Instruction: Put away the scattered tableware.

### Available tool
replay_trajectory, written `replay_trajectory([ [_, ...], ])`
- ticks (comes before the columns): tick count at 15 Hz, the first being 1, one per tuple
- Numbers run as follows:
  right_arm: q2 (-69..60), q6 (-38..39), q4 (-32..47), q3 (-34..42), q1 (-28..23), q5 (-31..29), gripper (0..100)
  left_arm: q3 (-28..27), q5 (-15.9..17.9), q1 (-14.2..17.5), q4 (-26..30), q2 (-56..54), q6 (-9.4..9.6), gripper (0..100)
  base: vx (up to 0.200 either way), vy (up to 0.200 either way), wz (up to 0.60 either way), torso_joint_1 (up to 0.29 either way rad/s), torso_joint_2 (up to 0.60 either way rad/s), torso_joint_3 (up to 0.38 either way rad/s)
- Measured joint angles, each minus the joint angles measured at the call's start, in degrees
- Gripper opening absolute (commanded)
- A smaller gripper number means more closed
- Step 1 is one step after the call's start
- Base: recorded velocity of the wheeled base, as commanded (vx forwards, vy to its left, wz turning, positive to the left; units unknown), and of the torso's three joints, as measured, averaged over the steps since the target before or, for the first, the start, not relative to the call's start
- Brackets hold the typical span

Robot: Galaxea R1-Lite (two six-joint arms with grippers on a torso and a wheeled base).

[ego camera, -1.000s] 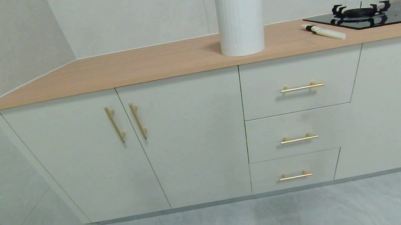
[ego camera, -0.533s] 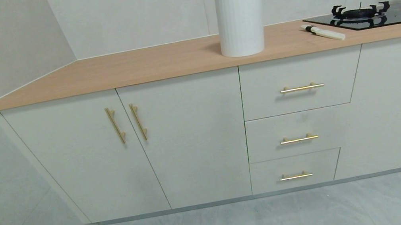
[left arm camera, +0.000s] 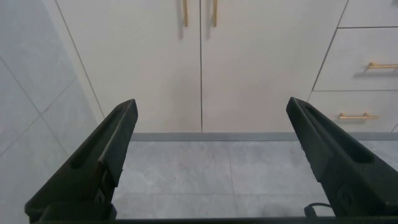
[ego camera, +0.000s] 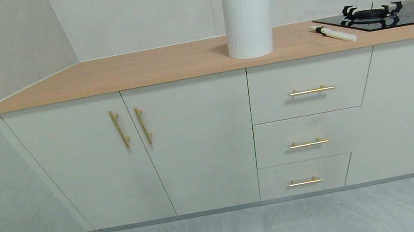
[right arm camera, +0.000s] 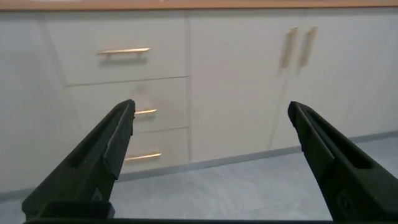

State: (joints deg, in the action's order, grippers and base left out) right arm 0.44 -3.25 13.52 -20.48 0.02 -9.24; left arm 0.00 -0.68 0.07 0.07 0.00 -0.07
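Head view | wooden countertop [ego camera: 141, 68] | white canister [ego camera: 248, 20], knife [ego camera: 333, 33] | tiled floor [ego camera: 250, 229]

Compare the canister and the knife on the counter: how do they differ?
The canister stands upright; the knife lies flat. The canister is wide, ribbed and all white; the knife is slim, cream with a dark band. Both rest on the counter, apart from each other.

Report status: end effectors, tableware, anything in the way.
Left end effector open, empty. Right end effector open, empty. Knife lies on counter beside stove. Drawers all shut.
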Motion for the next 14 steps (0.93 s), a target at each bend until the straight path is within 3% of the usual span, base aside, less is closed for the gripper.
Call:
replay_trajectory([
  [5, -0.5, -0.1, -17.2, 17.2, 0.0, 5.6, 100, 0.0, 0.0, 0.0, 0.0, 0.0, 0.00, 100, 0.000, 0.000, 0.00, 0.000, 0.00, 0.000],
  [14, -0.6, 3.0, -13.3, 20.5, 0.0, 8.1, 100, 0.0, 0.0, 0.0, 0.0, 0.0, 0.10, 100, 0.000, 0.000, 0.00, 0.000, 0.00, 0.000],
])
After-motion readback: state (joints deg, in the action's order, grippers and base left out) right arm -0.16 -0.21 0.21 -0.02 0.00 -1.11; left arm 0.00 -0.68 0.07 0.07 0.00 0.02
